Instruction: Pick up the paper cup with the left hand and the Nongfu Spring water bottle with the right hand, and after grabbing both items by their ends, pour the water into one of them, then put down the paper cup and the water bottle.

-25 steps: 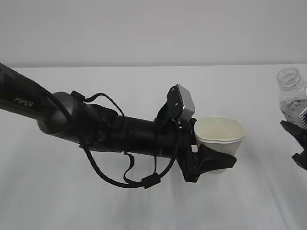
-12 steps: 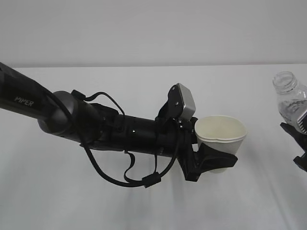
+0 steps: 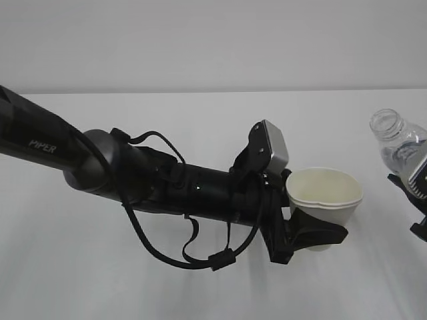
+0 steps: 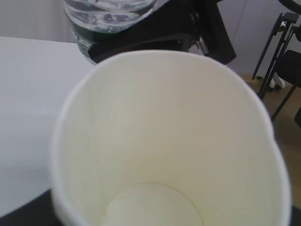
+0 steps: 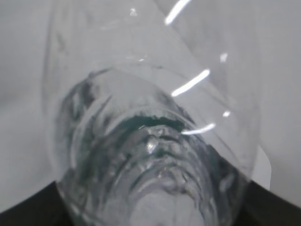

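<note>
The left gripper clasps the paper cup low on its wall; the right gripper grips the water bottle. Cup and bottle have drawn closer than a second ago, the bottle's neck tilting cupward: pouring looks about to begin.

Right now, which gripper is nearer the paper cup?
Left. The left gripper is clamped on the paper cup; the right gripper holds the water bottle off to the cup's right.
</note>
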### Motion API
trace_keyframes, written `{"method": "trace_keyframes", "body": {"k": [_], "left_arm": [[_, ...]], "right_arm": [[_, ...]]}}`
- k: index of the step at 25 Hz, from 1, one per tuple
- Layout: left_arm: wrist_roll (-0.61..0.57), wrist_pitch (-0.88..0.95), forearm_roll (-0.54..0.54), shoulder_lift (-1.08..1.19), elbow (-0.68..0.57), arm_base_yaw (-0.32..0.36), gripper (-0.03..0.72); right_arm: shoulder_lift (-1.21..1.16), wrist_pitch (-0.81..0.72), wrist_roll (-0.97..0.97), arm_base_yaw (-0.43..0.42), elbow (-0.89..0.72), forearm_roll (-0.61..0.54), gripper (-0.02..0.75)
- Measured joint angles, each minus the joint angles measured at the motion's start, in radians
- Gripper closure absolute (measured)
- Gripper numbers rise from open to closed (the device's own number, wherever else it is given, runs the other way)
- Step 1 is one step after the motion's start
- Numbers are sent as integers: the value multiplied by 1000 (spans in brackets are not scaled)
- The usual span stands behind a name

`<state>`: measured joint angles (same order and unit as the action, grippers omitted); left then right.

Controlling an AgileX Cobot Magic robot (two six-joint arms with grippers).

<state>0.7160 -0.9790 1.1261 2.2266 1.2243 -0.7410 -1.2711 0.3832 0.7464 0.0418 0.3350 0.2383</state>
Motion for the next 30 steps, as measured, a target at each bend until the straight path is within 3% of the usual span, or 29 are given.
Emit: {"method": "trace_keyframes", "body": {"k": [30], "left_arm": [[1, 0, 1, 0, 0, -2, 250]], "right_arm": [[0, 60, 252, 0, 0, 27, 288]]}}
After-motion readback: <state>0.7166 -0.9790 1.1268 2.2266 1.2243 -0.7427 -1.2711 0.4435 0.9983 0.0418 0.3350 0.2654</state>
